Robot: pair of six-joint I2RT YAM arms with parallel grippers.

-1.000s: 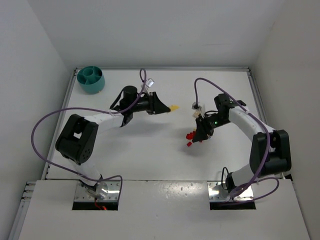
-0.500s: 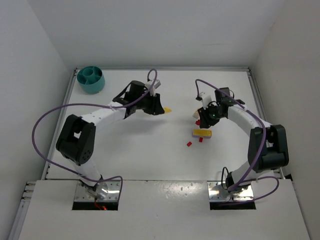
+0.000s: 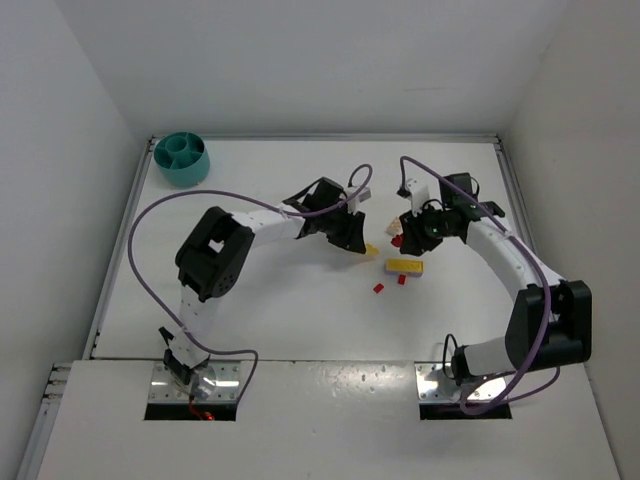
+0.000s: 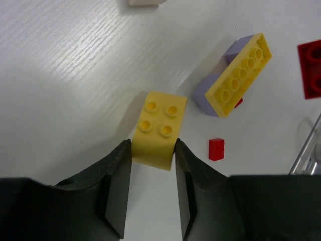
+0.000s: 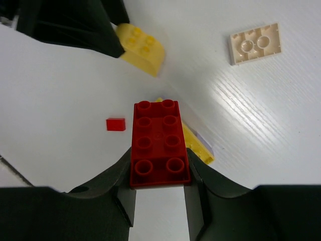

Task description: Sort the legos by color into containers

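on the white table (image 3: 270, 310), a teal bowl (image 3: 181, 158) sits in the far left corner, well apart from the bricks at mid-table; left gripper (image 4: 153, 148) clamps a yellow brick (image 4: 159, 129), right gripper (image 5: 159, 165) clamps a red brick (image 5: 158, 143); a tiny red piece (image 4: 216, 149) lies near

yellow brick (image 4: 159, 129), red brick (image 5: 159, 145), teal bowl (image 3: 182, 175), white table (image 3: 300, 300)

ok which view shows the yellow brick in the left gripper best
Left wrist: the yellow brick is close, studs clear, clamped in the left gripper. Right wrist shows it partly hidden; top external, a yellow speck.
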